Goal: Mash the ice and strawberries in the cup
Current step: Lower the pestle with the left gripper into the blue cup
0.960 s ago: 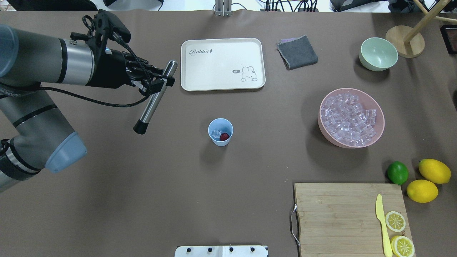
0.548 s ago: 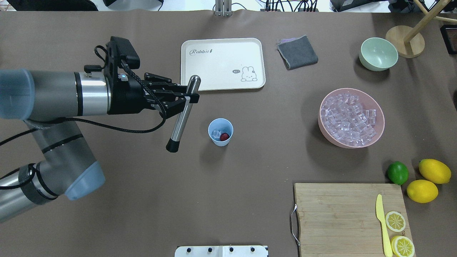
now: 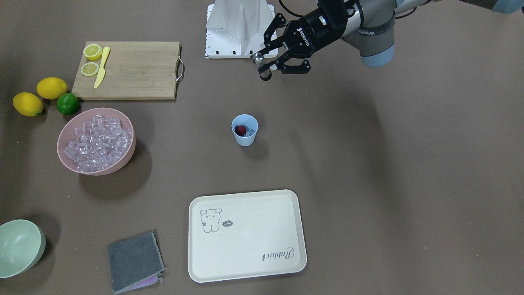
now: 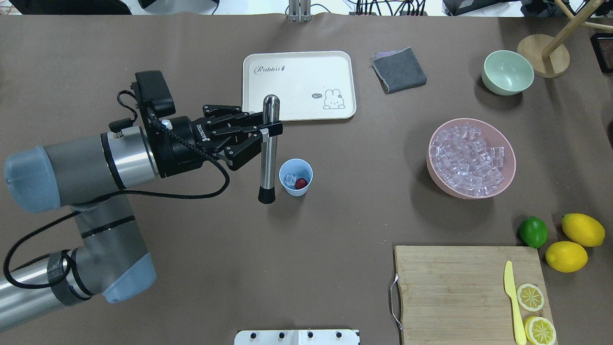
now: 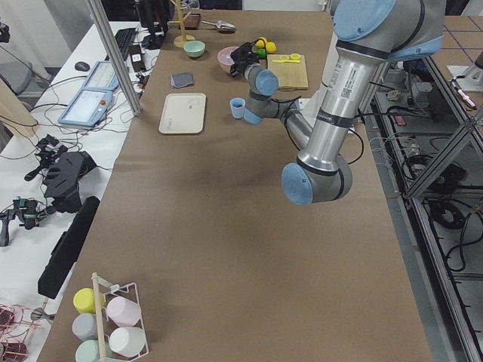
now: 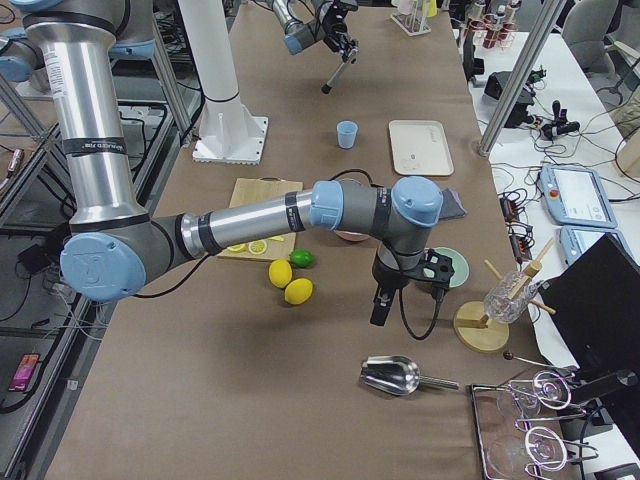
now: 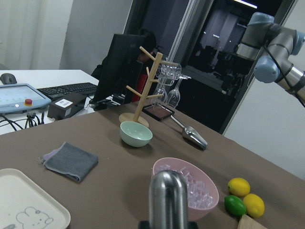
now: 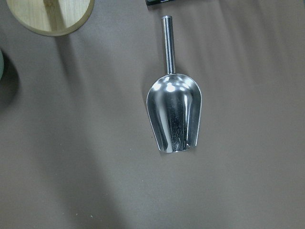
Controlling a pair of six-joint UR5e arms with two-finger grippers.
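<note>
The brown table (image 4: 335,230) is carrying everything, and the left arm (image 4: 81,163) is reaching across it toward the middle. The right arm (image 6: 260,215) is stretching out to the far end of the table, where its wrist camera is looking down on a metal scoop (image 8: 174,114). The right gripper (image 6: 380,305) is wide open.

The pink bowl (image 4: 443,186), heaped with spare cubes, is sitting well apart from the work.

The left gripper (image 4: 270,128) is clamping its fingers narrowly around the upper part of a steel masher (image 4: 268,153), with the rounded top sticking out above the grip. The masher is hanging clear of the table, black foot down, just beside the cup (image 4: 295,193) rather than over it.

The cup is standing upright near the table's centre, holding the ice (image 4: 289,180) and the strawberry (image 4: 301,183) side by side at its bottom.

The step in hand looks to be lining up the masher. To do it well, the arm should be bringing the foot squarely over the cup's mouth and straightening the rod before descending. The cup is light and nothing is holding it, so pressing straight down the middle matters. Any sideways push against the rim is likely tipping it or sliding it away.
</note>
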